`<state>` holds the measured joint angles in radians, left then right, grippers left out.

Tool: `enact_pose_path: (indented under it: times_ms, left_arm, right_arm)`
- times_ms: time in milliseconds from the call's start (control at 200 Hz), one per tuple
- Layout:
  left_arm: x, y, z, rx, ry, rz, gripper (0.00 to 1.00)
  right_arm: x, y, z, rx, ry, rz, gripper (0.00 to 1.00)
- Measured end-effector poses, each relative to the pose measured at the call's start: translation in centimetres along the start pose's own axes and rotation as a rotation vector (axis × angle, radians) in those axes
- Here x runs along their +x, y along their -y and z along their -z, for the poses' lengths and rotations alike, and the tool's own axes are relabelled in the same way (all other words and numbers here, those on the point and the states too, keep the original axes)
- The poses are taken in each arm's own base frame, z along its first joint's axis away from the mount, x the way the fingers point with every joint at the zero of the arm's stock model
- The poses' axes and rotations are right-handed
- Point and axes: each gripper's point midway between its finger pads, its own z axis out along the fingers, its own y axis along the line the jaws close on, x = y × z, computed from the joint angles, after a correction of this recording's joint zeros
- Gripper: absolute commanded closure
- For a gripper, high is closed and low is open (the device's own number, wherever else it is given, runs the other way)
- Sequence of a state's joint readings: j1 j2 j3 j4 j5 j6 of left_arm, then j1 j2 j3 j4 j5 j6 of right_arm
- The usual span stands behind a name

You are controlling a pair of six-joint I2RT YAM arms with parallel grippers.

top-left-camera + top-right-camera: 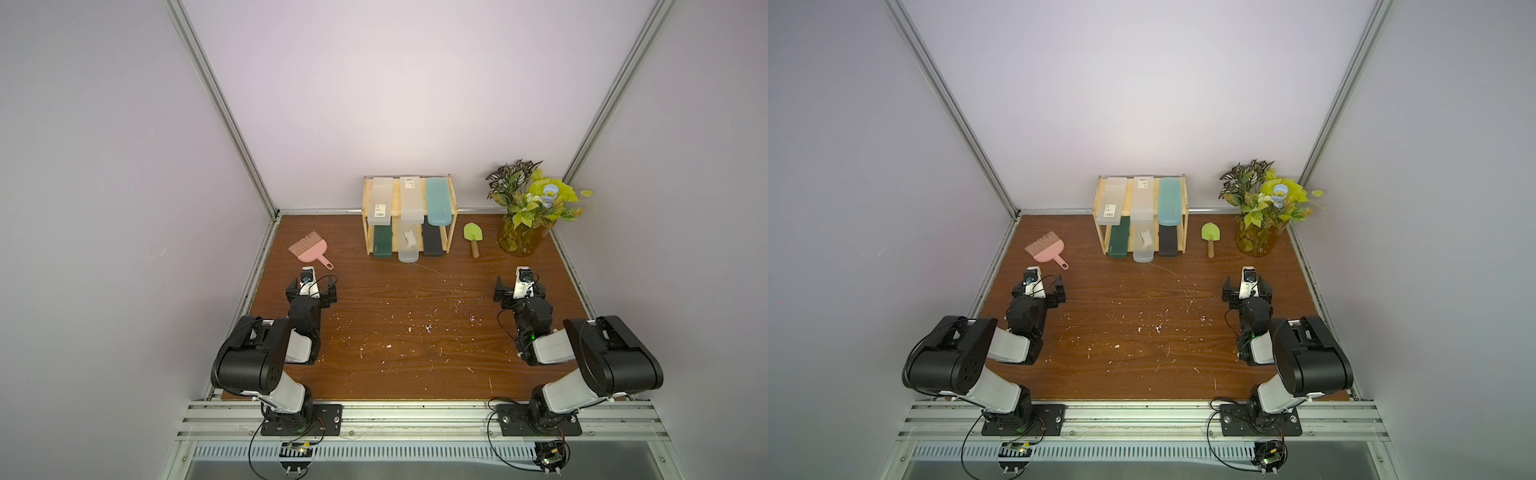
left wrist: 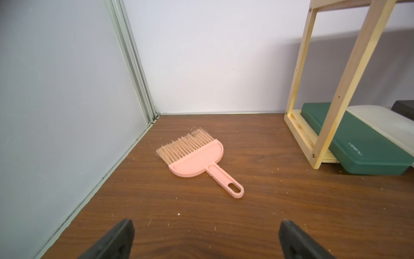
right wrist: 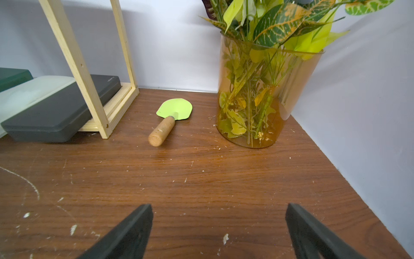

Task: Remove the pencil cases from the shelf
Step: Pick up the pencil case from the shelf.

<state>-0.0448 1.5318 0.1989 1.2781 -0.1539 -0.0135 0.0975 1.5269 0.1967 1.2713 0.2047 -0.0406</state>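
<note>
The wooden shelf (image 1: 365, 199) stands at the back middle of the table. Its top tier bears two frosted grey pencil cases (image 1: 381, 199) (image 1: 411, 199) and a teal one (image 1: 438, 203). Below lie a dark green case (image 1: 382, 243) (image 2: 358, 143), a clear rounded one (image 1: 408, 247) and a black one (image 1: 432, 243) (image 3: 60, 109), all sticking out in front. My left gripper (image 1: 311, 289) (image 2: 207, 226) hovers low at the front left, open and empty. On the right, my right gripper (image 1: 520, 289) (image 3: 219, 210) is also open and empty. Both are well short of the shelf.
A pink brush (image 1: 309, 249) (image 2: 195, 157) lies left of the shelf, ahead of the left gripper. A green trowel (image 1: 472, 237) (image 3: 170, 116) lies right of the shelf, beside an amber vase of plants (image 1: 521, 237) (image 3: 264, 89). Walls close in on three sides.
</note>
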Motion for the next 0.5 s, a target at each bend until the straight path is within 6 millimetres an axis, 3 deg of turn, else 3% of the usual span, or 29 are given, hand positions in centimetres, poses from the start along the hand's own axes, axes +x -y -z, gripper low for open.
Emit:
enact_pose_path:
  times_ms: [75, 190, 310, 410, 500]
  left_arm:
    - [-1.7, -0.4, -0.6, -0.025, 0.004, 0.011, 0.0]
    - [-6.5, -1.3, -1.5, -0.072, 0.072, 0.057, 0.0]
    - [-10.0, -1.1, -1.9, -0.053, 0.089, 0.108, 0.0]
    - [-12.3, -0.1, -2.1, 0.009, 0.073, 0.15, 0.0]
    - [-14.5, 1.4, -1.8, 0.076, 0.058, 0.174, 0.0]
  right_arm:
    - [-1.1, -0.1, -0.6, 0.0, -0.022, 0.002, 0.0]
    - [-7.1, 0.0, -0.5, 0.002, 0.083, -0.021, 0.0]
    - [-12.3, -0.5, 0.6, -0.013, 0.153, -0.049, 0.0]
    - [-15.5, -2.7, 0.6, -0.059, 0.145, -0.05, 0.0]
    - [-17.3, -6.7, 1.7, -0.151, 0.126, -0.028, 0.0]
